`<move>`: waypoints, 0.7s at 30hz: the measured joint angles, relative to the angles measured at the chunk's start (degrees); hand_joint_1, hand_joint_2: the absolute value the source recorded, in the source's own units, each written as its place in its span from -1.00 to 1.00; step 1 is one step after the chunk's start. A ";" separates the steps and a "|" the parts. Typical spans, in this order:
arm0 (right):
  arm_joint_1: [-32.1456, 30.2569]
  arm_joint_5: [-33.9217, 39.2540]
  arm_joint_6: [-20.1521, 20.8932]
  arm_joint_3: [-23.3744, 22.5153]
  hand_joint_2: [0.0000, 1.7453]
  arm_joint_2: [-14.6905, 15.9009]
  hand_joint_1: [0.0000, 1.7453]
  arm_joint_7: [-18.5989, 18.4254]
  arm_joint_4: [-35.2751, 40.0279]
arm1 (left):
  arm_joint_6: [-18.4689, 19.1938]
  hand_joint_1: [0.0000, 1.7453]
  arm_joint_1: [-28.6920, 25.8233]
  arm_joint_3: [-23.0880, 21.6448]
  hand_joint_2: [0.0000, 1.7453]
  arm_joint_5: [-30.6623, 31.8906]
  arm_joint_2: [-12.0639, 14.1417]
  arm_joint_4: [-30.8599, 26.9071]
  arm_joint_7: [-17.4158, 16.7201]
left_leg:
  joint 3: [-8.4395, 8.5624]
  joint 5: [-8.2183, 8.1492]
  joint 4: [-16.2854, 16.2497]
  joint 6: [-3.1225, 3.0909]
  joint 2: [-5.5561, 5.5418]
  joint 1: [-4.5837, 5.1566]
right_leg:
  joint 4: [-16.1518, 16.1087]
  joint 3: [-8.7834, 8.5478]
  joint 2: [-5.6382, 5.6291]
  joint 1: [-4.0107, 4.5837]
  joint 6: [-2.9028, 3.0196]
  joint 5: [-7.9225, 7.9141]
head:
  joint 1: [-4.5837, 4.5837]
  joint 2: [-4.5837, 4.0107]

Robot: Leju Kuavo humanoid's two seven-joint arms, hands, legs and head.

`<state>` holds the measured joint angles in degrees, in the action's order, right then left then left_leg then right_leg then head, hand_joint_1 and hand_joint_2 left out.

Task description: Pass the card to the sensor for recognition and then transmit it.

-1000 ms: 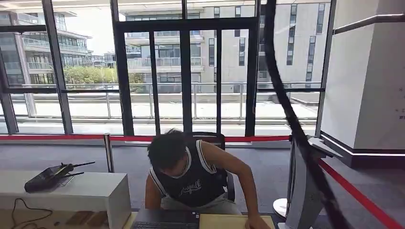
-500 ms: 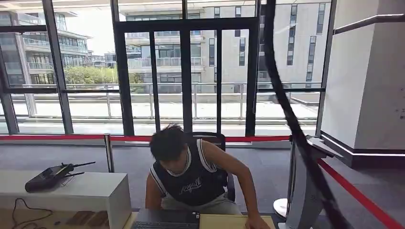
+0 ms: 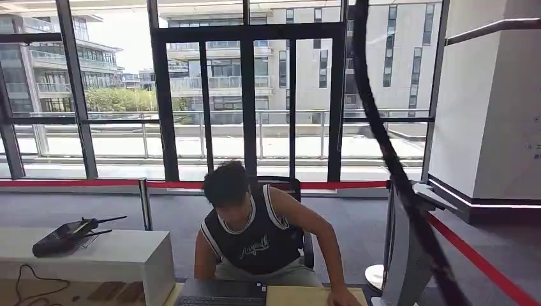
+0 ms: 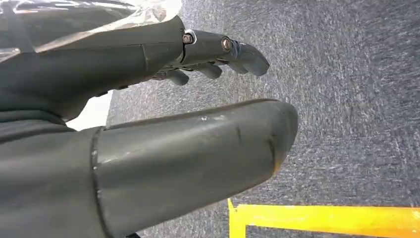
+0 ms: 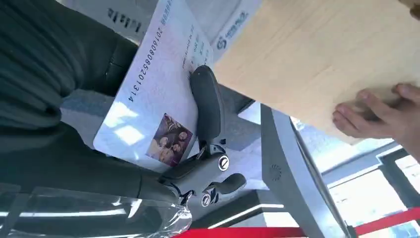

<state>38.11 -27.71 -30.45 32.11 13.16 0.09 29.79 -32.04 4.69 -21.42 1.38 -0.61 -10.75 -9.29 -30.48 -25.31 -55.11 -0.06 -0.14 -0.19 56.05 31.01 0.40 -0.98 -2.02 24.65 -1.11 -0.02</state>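
In the right wrist view my right hand point(image 5: 163, 173) holds a white card point(image 5: 153, 109) printed with a small photo and a long number. One dark finger point(image 5: 207, 106) lies across the card's face. The card is up in the air beside the light wooden desk point(image 5: 307, 54) and a grey upright panel point(image 5: 282, 168). My left hand point(image 4: 148, 124) hangs over grey carpet with its fingers point(image 4: 223, 49) stretched out, apart from the thumb, and nothing in it.
A person point(image 3: 255, 236) sits behind the desk point(image 3: 306, 296), one hand point(image 5: 381, 116) resting on the wood near a laptop point(image 3: 220, 293). The grey panel point(image 3: 402, 255) stands at the desk's right. A white counter point(image 3: 96, 255) is left, red barrier tape point(image 3: 472, 255) right, yellow floor line point(image 4: 322, 218) below.
The seated person has lifted their head a little. The rest of the head view is the same.
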 joint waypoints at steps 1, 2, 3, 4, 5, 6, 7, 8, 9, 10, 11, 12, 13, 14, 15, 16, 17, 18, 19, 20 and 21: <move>0.28 -0.02 0.02 -0.11 1.00 0.07 1.00 0.00 0.02 | 0.02 -1.00 0.00 -0.02 -1.00 -0.09 0.00 0.00 -0.11 | 0.00 0.00 0.00 0.00 0.00 0.00 | 0.00 0.00 0.00 0.00 0.00 0.00 | 0.00 0.00; 0.51 -0.04 0.02 -0.13 1.00 0.11 1.00 0.00 0.02 | 0.02 -1.00 0.00 -0.02 -1.00 -0.17 0.00 0.00 -0.24 | 0.00 0.00 0.00 0.00 0.00 0.00 | 0.00 -0.01 0.00 0.00 0.00 0.00 | 0.00 0.00; 0.66 -0.09 0.02 -0.13 1.00 0.13 1.00 0.00 0.04 | 0.02 -1.00 -0.01 -0.04 -1.00 -0.20 0.00 0.00 -0.26 | 0.00 0.00 0.00 0.00 0.00 0.00 | 0.00 -0.01 0.00 0.00 0.00 0.00 | 0.00 0.00; 0.74 -0.09 -0.04 -0.15 1.00 0.13 1.00 0.04 0.15 | 0.02 -1.00 -0.01 -0.07 -1.00 -0.28 0.00 0.00 -0.28 | 0.00 0.00 0.00 0.00 0.00 0.00 | 0.01 -0.01 0.00 0.00 0.00 0.00 | 0.00 0.00; 0.84 -0.18 -0.13 -0.15 1.00 0.13 1.00 0.20 0.35 | -0.04 -1.00 -0.01 -0.13 -1.00 -0.35 0.00 0.00 -0.35 | 0.00 0.00 0.00 0.00 0.00 0.00 | 0.01 -0.01 0.00 0.00 0.00 0.00 | 0.00 0.00; 0.97 -0.33 -0.35 -0.15 1.00 0.11 1.00 0.55 0.48 | -0.07 -1.00 -0.01 -0.28 -1.00 -0.33 0.00 0.00 -0.37 | -0.01 0.00 0.00 0.00 0.00 0.00 | 0.01 0.00 0.00 0.00 0.00 0.00 | 0.02 0.00; 1.18 -0.48 -0.72 -0.15 1.00 0.11 1.00 0.83 0.57 | -0.07 -1.00 0.00 -0.41 -1.00 -0.33 0.00 0.00 -0.39 | -0.01 0.00 0.00 0.00 0.00 0.00 | 0.01 0.00 0.00 0.00 0.00 0.00 | 0.02 0.00; 1.44 -0.57 -1.18 -0.15 1.00 0.11 1.00 1.16 0.81 | -0.07 -1.00 0.00 -0.57 -1.00 -0.33 0.00 0.00 -0.44 | -0.03 0.00 0.00 0.00 -0.01 0.00 | 0.02 0.00 0.00 0.00 0.00 0.00 | 0.02 0.00; 1.80 -0.74 -1.58 -0.15 1.00 0.11 1.00 1.36 1.25 | -0.07 -1.00 -0.01 -0.85 -1.00 -0.31 0.00 0.00 -0.48 | -0.05 0.01 0.00 0.00 -0.01 0.00 | 0.03 0.01 0.00 0.00 0.00 -0.01 | 0.02 0.00; 2.17 -1.16 -1.97 -0.13 1.00 0.11 1.00 1.40 2.01 | -0.07 -1.00 -0.01 -1.07 -1.00 -0.31 0.00 0.00 -0.55 | -0.04 0.01 0.00 0.00 -0.01 0.00 | 0.03 0.02 0.00 0.00 0.00 -0.01 | 0.02 0.00; 2.62 -1.72 -2.14 -0.13 1.00 0.13 1.00 1.05 3.34 | -0.07 -1.00 0.01 -1.20 -1.00 -0.31 0.00 0.00 -0.57 | -0.03 0.01 0.00 0.00 -0.01 0.00 | 0.03 0.02 0.00 0.00 0.01 -0.01 | 0.02 0.00; 3.08 -2.31 -2.08 -0.09 1.00 0.13 1.00 0.55 4.56 | -0.04 -1.00 0.03 -1.29 -1.00 -0.31 0.00 0.00 -0.57 | -0.03 0.01 0.00 0.00 0.00 0.00 | 0.03 0.01 0.00 0.00 0.01 -0.01 | 0.02 0.00; 3.56 -2.93 -1.94 -0.02 1.00 0.13 1.00 0.13 5.78 | -0.04 -1.00 0.03 -1.36 -1.00 -0.33 0.00 0.00 -0.52 | -0.03 0.01 0.00 0.00 0.00 0.00 | 0.03 0.02 0.00 0.00 0.01 -0.01 | 0.02 0.00; 4.03 -3.67 -1.64 0.06 1.00 0.11 1.00 -0.20 7.09 | 0.02 -1.00 0.03 -1.38 -1.00 -0.33 0.00 0.00 -0.39 | -0.03 0.01 0.00 0.01 0.00 0.00 | 0.04 0.01 0.00 0.00 0.01 -0.01 | 0.02 0.00; 4.60 -4.72 -0.75 0.22 1.00 0.07 1.00 -0.87 8.63 | 0.07 -1.00 0.03 -1.42 -1.00 -0.31 0.00 0.00 -0.28 | -0.04 0.02 0.00 0.01 0.00 0.00 | 0.04 0.01 0.00 0.00 0.01 -0.01 | 0.00 0.00; 5.20 -5.72 0.15 0.41 1.00 -0.04 1.00 -1.68 10.03 | 0.11 -1.00 0.03 -1.49 -1.00 -0.28 0.00 0.00 -0.20 | -0.05 0.02 0.00 0.02 0.00 0.00 | 0.06 0.02 0.00 0.00 0.01 -0.01 | 0.02 0.00; 5.81 -6.63 0.86 0.59 1.00 -0.18 1.00 -2.30 11.15 | 0.15 -1.00 0.03 -1.57 -1.00 -0.13 0.00 0.00 -0.15 | -0.04 0.03 0.00 0.03 0.00 0.00 | 0.06 0.02 0.00 0.00 0.01 -0.01 | 0.02 0.00; 6.64 -7.62 1.68 0.96 1.00 -0.35 1.00 -2.93 12.39 | 0.22 -1.00 0.05 -1.79 -1.00 0.04 0.00 0.00 -0.09 | -0.03 0.03 0.00 0.03 0.00 0.00 | 0.06 0.02 0.00 0.01 0.01 -0.01 | 0.02 0.00; 7.46 -8.33 2.34 1.33 1.00 -0.55 1.00 -3.21 13.40 | 0.26 -1.00 0.07 -2.01 -1.00 0.24 0.00 0.00 -0.07 | -0.03 0.03 0.00 0.03 0.00 0.00 | 0.07 0.03 0.00 0.01 0.01 -0.01 | 0.02 0.00; 8.23 -8.96 2.97 1.64 1.00 -0.87 1.00 -3.61 14.51 | 0.30 -1.00 0.09 -2.29 -1.00 0.41 0.00 0.00 -0.07 | -0.03 0.03 0.00 0.03 0.00 -0.01 | 0.08 0.02 0.00 0.02 0.01 -0.01 | 0.02 0.00; 8.95 -9.74 3.67 1.90 1.00 -1.14 1.00 -3.87 15.32 | 0.41 -1.00 0.10 -2.43 -1.00 0.57 0.02 0.00 -0.07 | -0.03 0.04 0.00 0.04 0.00 -0.01 | 0.07 0.02 0.00 0.02 0.01 -0.01 | 0.00 0.00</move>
<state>47.07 -37.46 -26.78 34.01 12.02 -3.78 45.11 -31.63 4.79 -23.85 1.94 -0.59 -10.75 -9.35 -30.52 -25.27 -55.11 -0.03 -0.14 -0.21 56.12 31.03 0.40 -0.96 -2.01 24.63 -1.12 -0.02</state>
